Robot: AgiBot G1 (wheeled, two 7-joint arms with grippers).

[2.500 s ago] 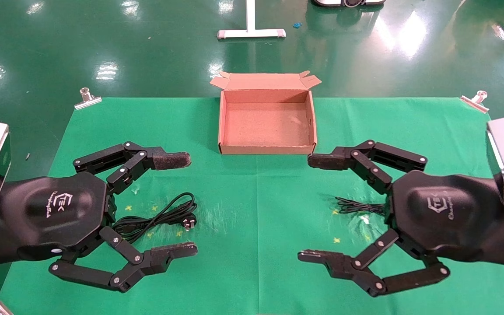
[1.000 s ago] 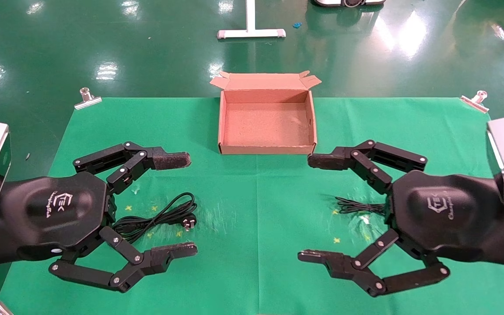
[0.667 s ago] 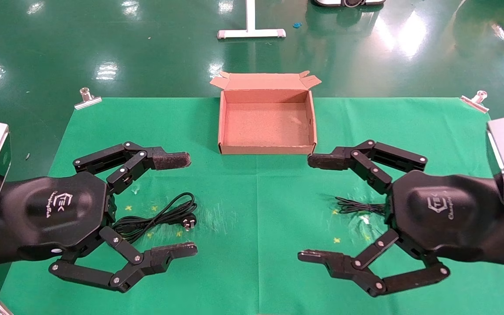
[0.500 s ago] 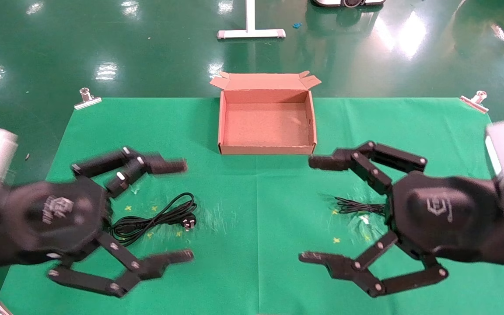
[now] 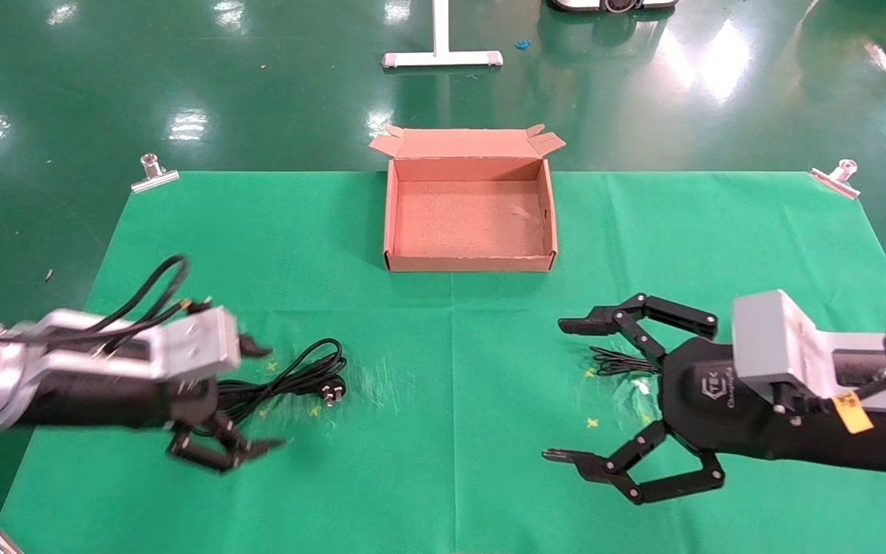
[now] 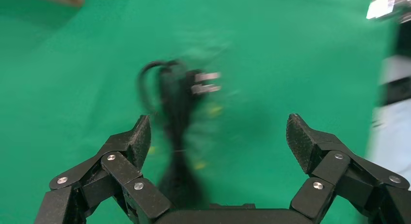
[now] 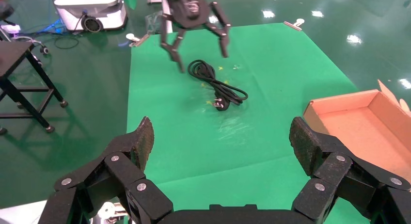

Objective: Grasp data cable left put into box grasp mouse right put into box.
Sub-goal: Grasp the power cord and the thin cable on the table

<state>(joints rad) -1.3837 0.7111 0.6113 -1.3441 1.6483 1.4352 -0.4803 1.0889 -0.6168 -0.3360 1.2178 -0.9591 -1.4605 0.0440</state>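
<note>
Head view gives you the layout: the box (image 5: 470,223) sits empty, with the data cable (image 5: 281,381) nearer you and to its left. Your left gripper (image 5: 247,396) hangs over the coil's end farthest from the plug, jaws spread wide (likely lining up a grasp). The right gripper (image 5: 604,392), open too, covers the mouse; only its thin cord (image 5: 620,360) shows.

Robot lab: glossy green floor (image 5: 181,77), clamped green cloth (image 5: 451,369).
</note>
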